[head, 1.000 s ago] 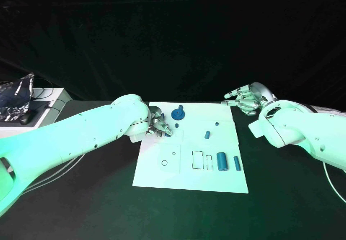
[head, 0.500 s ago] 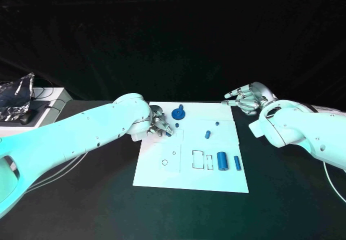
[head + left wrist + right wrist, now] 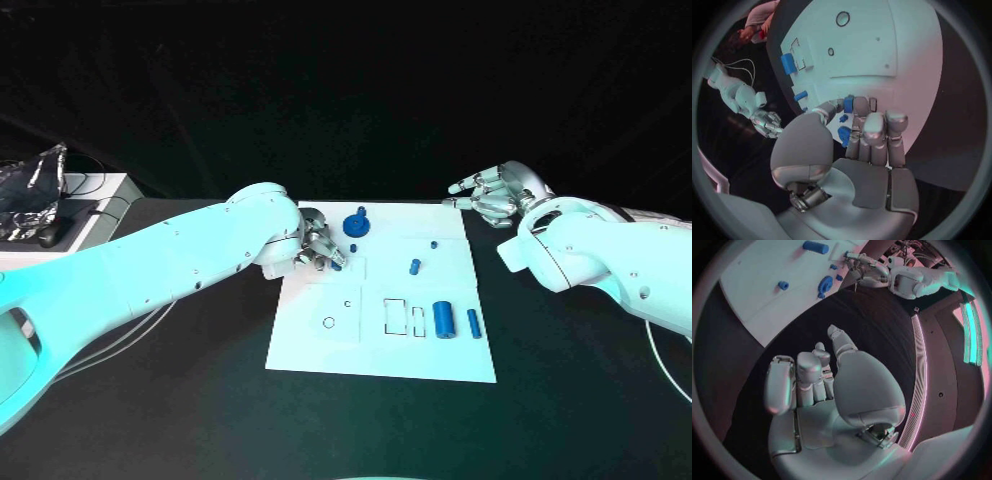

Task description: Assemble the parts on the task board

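Blue part (image 3: 848, 103) in left hand (image 3: 861, 145)

Over the last second the left hand (image 3: 317, 250) has stayed nearly still over the task board (image 3: 378, 360), close to the round blue part (image 3: 356, 229) near the board's far edge. Its fingers (image 3: 862, 111) remain curled around a small blue part (image 3: 844, 135). The right hand (image 3: 490, 195) has stayed still near the board's far right corner.
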Motion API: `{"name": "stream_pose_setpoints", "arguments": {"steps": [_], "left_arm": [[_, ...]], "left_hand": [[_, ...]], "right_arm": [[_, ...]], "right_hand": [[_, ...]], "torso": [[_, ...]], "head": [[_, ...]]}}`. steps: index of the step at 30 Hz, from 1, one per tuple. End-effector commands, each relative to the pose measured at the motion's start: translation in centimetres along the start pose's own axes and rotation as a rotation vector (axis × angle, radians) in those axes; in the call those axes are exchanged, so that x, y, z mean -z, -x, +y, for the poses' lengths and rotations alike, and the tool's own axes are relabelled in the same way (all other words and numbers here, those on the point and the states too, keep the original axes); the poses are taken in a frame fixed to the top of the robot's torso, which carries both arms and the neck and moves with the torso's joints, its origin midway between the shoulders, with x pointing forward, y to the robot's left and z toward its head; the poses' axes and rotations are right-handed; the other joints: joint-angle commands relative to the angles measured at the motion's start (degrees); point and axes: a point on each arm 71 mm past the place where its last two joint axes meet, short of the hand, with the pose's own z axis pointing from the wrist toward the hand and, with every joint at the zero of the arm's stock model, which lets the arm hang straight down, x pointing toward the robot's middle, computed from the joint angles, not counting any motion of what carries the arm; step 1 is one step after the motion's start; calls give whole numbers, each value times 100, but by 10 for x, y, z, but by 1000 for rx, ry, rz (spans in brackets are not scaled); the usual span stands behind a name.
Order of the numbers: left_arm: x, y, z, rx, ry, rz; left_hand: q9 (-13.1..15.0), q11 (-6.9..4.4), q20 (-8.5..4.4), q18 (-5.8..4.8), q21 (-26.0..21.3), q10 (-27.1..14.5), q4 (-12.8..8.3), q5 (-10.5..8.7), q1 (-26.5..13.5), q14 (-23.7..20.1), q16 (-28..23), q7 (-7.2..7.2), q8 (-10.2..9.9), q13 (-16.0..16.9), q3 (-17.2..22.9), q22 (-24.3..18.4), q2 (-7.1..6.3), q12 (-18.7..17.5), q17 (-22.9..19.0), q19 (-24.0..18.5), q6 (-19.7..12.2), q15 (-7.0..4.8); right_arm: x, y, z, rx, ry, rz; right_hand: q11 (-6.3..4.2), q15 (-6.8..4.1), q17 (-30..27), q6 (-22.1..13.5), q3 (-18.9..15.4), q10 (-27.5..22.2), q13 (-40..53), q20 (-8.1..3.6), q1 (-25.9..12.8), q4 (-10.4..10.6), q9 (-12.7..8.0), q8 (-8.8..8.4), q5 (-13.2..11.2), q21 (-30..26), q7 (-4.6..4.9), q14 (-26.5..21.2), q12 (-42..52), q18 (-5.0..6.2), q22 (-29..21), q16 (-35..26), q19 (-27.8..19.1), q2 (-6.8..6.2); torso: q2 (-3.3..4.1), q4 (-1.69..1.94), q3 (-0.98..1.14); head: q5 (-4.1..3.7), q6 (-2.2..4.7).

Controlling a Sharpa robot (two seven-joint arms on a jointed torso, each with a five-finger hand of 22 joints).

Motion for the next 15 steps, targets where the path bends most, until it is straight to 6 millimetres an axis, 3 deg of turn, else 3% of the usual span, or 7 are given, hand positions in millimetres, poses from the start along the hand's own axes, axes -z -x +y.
{"name": "stream_pose_setpoints", "arguments": {"steps": [1,15], "left_arm": [[-3,-12,-1,-24,4,58],[-4,-8,4,-18,19,36]], "left_hand": [[236,-60,6,-64,1,87,-538,24,184,16,38,-75,-20,-9,506,8,211,23,8,50,129,-17],[290,-70,-10,-72,42,111,-631,134,173,23,58,-75,1,-13,626,98,220,33,8,108,157,-23]], "right_arm": [[0,-2,1,9,16,13],[0,-2,1,9,16,16]], "right_hand": [[12,-11,1,3,-4,-37,-5,3,-38,25,-5,-18,8,-18,47,-1,-38,-23,1067,-15,376,-26],[12,-11,1,3,-4,-37,-5,3,-38,25,-5,-18,8,-18,47,-1,-38,-23,1067,-15,376,-26]], "torso": [[-4,2,0],[3,-4,0]], "head": [[0,-1],[18,15]]}}
